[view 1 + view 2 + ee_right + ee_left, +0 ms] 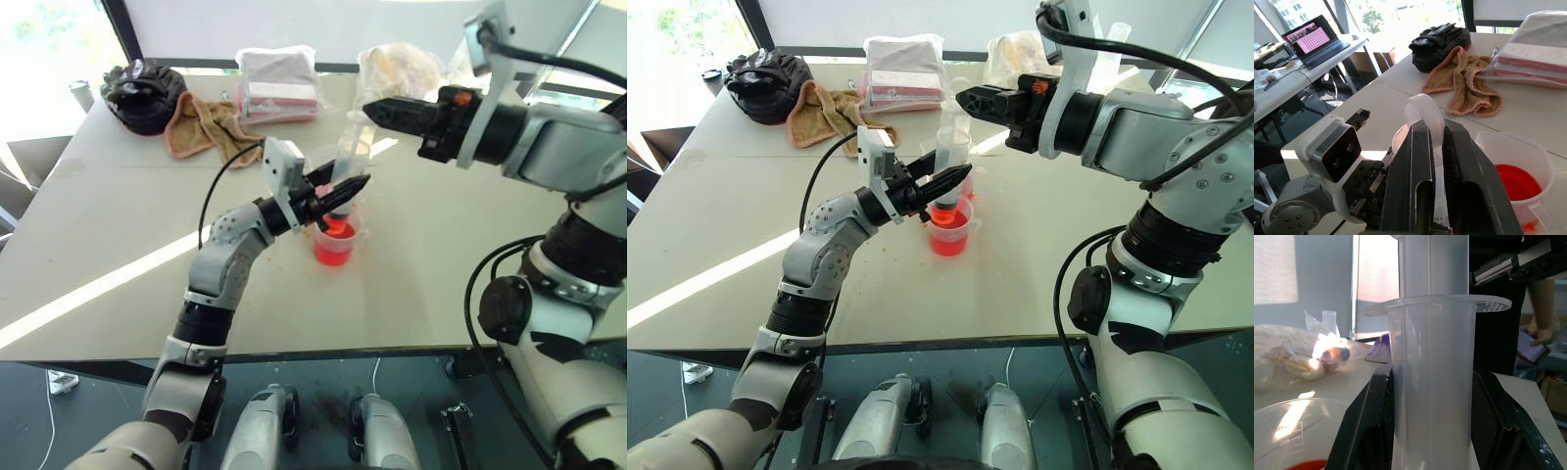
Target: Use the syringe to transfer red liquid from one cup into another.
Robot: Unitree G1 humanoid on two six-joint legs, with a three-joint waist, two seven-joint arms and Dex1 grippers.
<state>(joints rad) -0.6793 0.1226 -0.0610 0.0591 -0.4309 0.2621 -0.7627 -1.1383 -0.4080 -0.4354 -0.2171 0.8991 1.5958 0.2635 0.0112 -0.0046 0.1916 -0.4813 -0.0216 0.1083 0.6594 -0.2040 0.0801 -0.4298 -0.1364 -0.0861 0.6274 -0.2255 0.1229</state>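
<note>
The syringe (950, 157) stands upright, tip in a cup (948, 233) of red liquid (946, 240) mid-bench (715, 235); my left pincer (955, 178) clenches its barrel, my right pincer (1432, 147), at twelve o'clock above, pinches its plunger

Red liquid (335, 245) in clear cup (339, 242); tan towel (202, 127); black bag (143, 93); clear syringe (949, 162).
</note>
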